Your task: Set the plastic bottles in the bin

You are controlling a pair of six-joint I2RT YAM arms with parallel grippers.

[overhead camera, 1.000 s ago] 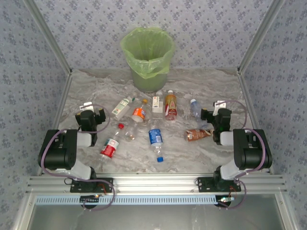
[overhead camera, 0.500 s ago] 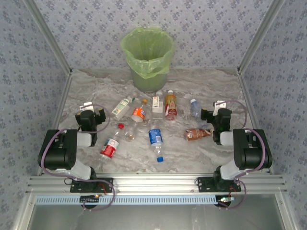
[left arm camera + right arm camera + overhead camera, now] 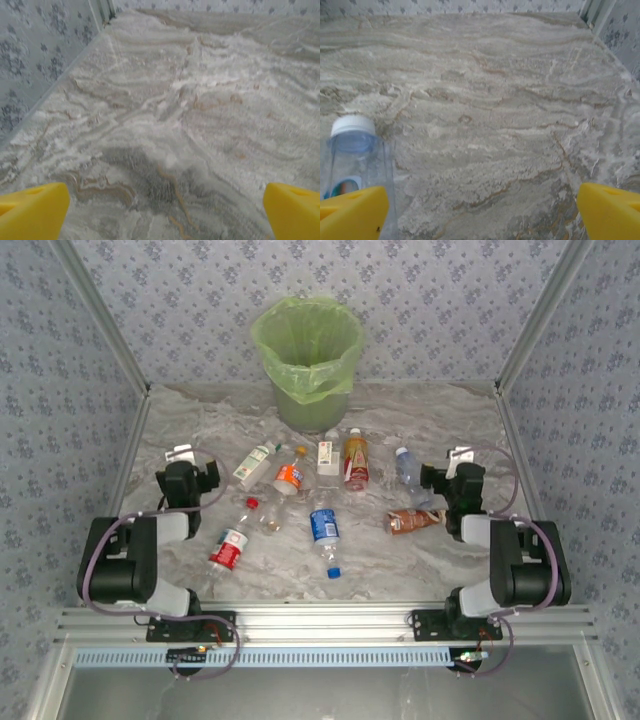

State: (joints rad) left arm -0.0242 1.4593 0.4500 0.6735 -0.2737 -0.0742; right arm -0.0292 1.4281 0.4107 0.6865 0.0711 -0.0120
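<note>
Evidently the plastic bottles point(image 3: 324, 527) are lying on their sides on the marbled table point(image 3: 200, 420), scattered in the stretch between the two claws and a little ahead of them. Nearest the right gripper point(image 3: 452, 468) is a clear bottle with a white cap point(image 3: 406, 465), lying just to that claw's left. In the right wrist view it is showing beside one yellow fingertip point(image 3: 350, 210), cap pointing away from the claw and body not between the fingers. A crushed brown-labelled bottle point(image 3: 412, 521) is lying to the left of that claw and back toward its base. A green-labelled bottle point(image 3: 257, 462) is lying nearest the left gripper point(image 3: 190, 468), to its right and apart from it.

The bottles are looking empty, so I am judging them very light, thin-walled and slick, apt to roll away or dent under a squeeze. Closing across the middle of the body, at the label, is probably going to serve best, with the neck below the cap as the stiffer alternative.

Both claws are standing wide apart and gripping nothing, the left one hanging over bare table. The bin point(image 3: 345, 360) is standing well beyond both claws, roughly midway between them, against the back wall.
</note>
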